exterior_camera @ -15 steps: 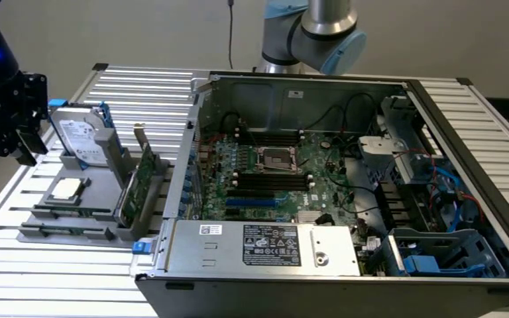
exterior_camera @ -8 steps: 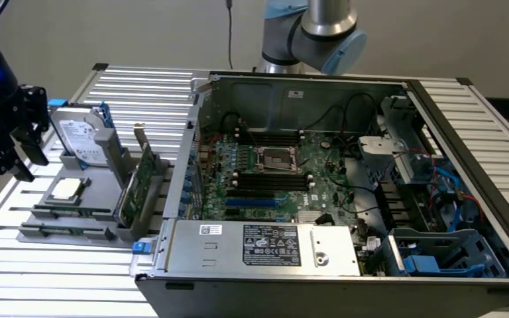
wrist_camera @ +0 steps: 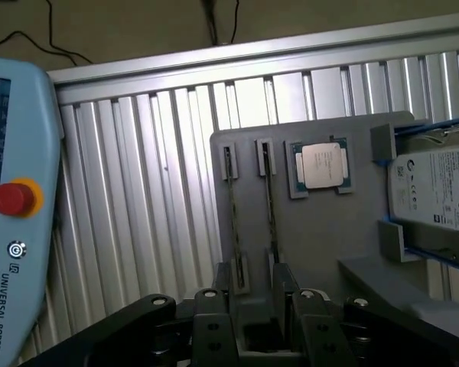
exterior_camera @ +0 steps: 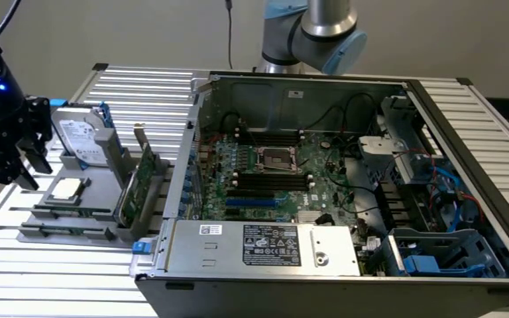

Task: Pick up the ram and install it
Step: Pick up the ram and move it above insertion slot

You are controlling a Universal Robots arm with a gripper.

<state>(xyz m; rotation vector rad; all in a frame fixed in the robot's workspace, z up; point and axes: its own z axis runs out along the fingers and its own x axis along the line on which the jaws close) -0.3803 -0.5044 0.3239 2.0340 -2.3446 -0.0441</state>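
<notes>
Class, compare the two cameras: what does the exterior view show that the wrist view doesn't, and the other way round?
Exterior view: the open computer case, its motherboard, the green expansion card and the arm. Wrist view: a pendant with a red button. Both: the grey tray with two ram sticks, processor and hard drive, and the gripper by the tray.

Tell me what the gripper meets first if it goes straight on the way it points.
Most likely the two ram sticks standing on edge in the gray holder: the gripper points at their near ends. Depth is unclear, so I cannot tell which stick comes first.
</notes>
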